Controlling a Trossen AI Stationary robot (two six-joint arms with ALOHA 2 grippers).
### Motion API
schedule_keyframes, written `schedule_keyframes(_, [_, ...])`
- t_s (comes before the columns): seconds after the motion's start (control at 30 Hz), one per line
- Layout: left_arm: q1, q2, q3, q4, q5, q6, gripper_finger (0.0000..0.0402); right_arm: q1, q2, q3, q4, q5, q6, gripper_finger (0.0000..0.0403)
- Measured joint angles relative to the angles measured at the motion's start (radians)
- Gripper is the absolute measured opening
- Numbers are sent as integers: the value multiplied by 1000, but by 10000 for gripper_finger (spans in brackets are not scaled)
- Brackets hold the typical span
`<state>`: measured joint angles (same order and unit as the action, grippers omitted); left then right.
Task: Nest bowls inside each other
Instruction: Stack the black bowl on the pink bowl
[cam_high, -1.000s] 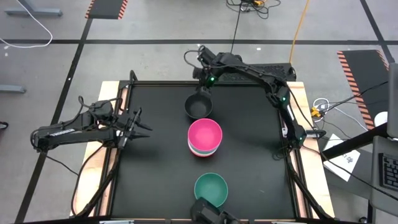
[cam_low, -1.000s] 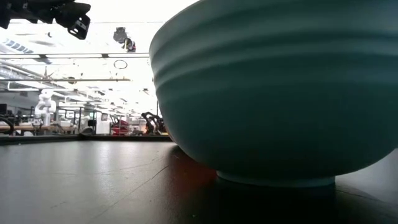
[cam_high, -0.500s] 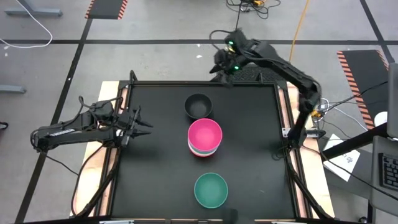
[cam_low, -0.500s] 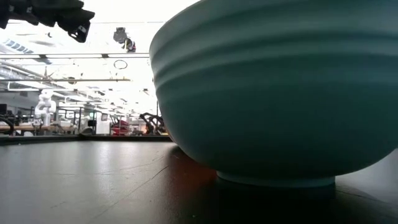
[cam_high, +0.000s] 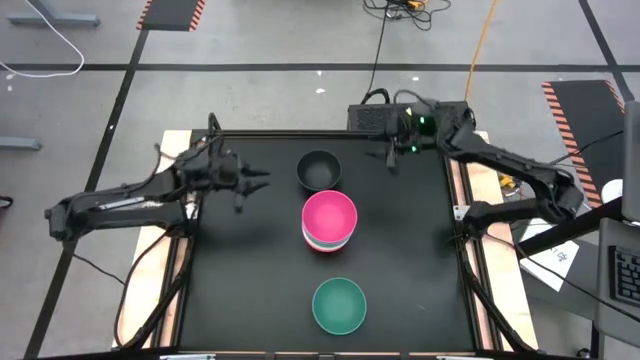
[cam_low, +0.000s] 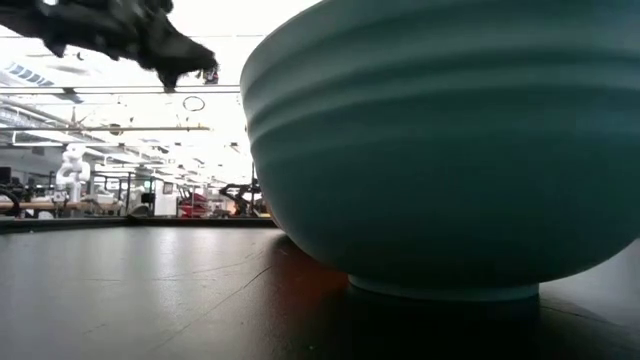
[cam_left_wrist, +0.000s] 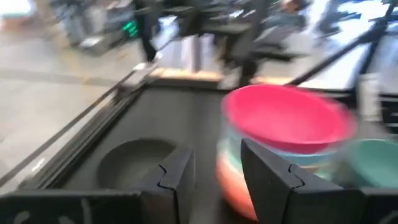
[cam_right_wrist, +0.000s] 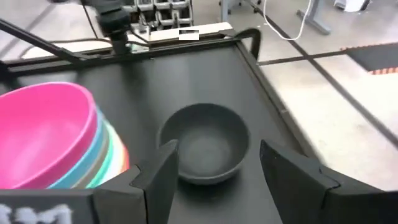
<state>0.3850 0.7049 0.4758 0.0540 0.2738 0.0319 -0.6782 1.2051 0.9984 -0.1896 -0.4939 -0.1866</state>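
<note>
Insp: Table (cam_high: 250, 290), L to R. Start w/ left arm.

Tech: Left gripper (cam_high: 262, 181) hovers above the mat, left of the black bowl (cam_high: 319, 170), not touching it. In its wrist view the fingers (cam_left_wrist: 177, 180) stand part open w/ a clear gap, nothing between them.

Insp: Centre?

Tech: Black bowl sits upright, alone, near the far edge. Just in front of it, the nested stack, magenta bowl (cam_high: 330, 218) on top, teal and peach rims showing beneath. Teal bowl (cam_high: 339, 304) stands apart, near the front edge; it fills the low view.

Insp: Right side?

Tech: Right gripper (cam_high: 392, 158) is at the far edge, right of the black bowl, apart from it. Fingers (cam_right_wrist: 158, 171) spread wide, empty; black bowl lies ahead of them.
</note>
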Motion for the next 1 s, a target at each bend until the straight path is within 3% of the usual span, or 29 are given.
schedule_keyframes(0.1, [123,124,43,1,32,3,134,32,-42,-98,81,-1,60,215])
schedule_keyframes(0.27, [306,323,137,1,272,14,134,85,-74,-204,123,2,113,215])
schedule_keyframes(0.5, [400,524,282,-38,449,-5,134,175,-120,-294,170,77,112,215])
schedule_keyframes(0.7, [421,630,396,-165,450,65,134,194,-239,-450,329,132,113,215])
schedule_keyframes(0.83, [430,645,418,-179,442,111,134,182,-379,-543,377,228,118,215])
schedule_keyframes(1.0, [448,647,423,-193,380,132,134,180,-515,-625,418,235,175,215])
